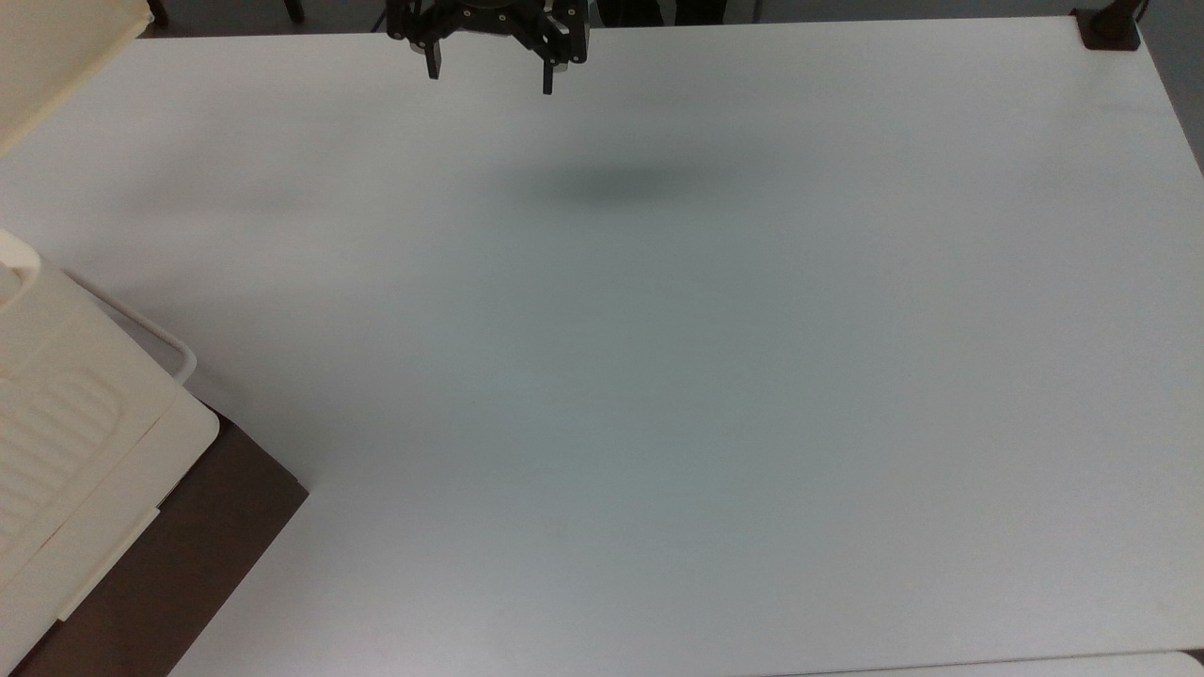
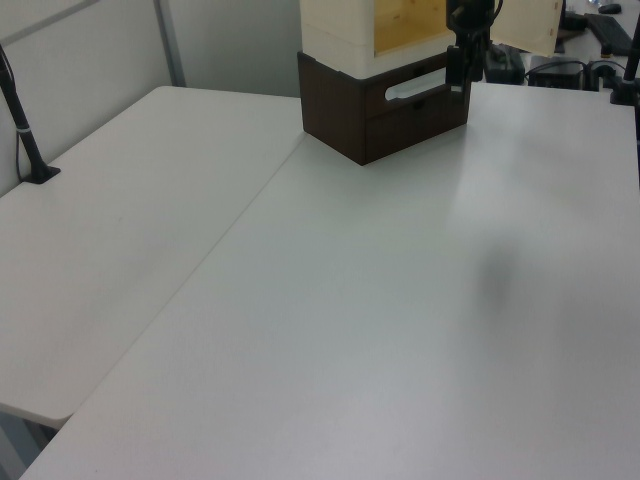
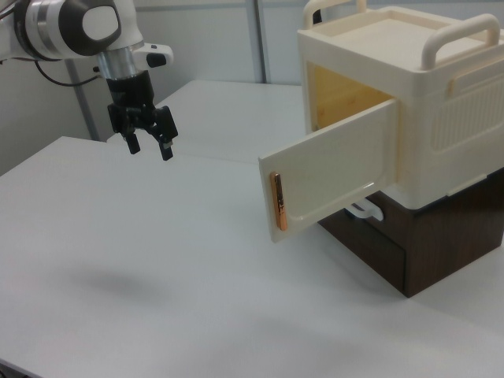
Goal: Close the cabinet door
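The cabinet (image 3: 409, 94) is a cream plastic box with handles on top, standing on a dark brown base (image 3: 425, 236). Its cabinet door (image 3: 331, 177) is swung wide open, showing a yellowish inside, with a copper strip handle (image 3: 277, 202) at its free edge. In the top view the cabinet (image 1: 56, 442) sits at the lower left and the cabinet door (image 1: 47, 66) is a pale panel at the upper left corner. My gripper (image 3: 150, 146) hangs open and empty above the table, well to the right view's left of the door. The gripper (image 1: 489, 75) appears at the top view's upper edge.
The white table (image 1: 658, 376) stretches wide and bare around the gripper's shadow (image 1: 611, 183). In the left view the gripper (image 2: 462, 70) hangs in front of the cabinet (image 2: 340, 25) and brown base (image 2: 385, 105). A second table (image 2: 120, 220) adjoins, with a black post (image 2: 25, 130).
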Tool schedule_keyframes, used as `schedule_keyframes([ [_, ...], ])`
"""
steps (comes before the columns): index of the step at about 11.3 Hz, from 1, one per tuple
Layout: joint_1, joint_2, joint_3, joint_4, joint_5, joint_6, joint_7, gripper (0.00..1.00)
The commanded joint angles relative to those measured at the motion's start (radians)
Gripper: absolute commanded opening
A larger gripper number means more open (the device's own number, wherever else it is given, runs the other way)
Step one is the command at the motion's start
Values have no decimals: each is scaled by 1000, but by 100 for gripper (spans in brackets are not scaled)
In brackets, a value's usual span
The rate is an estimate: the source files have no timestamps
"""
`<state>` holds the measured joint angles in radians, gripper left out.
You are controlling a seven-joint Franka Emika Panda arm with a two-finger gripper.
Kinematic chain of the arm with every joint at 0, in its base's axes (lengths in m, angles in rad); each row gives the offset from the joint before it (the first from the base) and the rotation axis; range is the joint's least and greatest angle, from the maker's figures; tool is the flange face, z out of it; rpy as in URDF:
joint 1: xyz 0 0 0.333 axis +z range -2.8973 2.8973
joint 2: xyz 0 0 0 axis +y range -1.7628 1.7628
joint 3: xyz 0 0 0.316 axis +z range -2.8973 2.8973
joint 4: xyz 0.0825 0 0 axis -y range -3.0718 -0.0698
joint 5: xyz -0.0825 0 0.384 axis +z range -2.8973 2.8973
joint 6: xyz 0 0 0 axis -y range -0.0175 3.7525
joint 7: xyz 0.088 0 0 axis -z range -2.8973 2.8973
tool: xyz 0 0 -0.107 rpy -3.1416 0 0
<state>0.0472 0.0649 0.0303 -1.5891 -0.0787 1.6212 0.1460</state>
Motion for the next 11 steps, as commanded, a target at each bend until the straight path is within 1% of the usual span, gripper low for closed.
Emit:
schedule_keyframes([
  [1,11,-20,-9,-25,-6,-3,24,100],
  [8,11,-20,-9,-23,-6,-3,17,100],
  [9,10,-20,-9,-23,-6,-1,14,96],
  [10,11,-20,-9,-25,-6,2,13,75],
  [11,11,-20,-9,-25,-6,3,13,48],
])
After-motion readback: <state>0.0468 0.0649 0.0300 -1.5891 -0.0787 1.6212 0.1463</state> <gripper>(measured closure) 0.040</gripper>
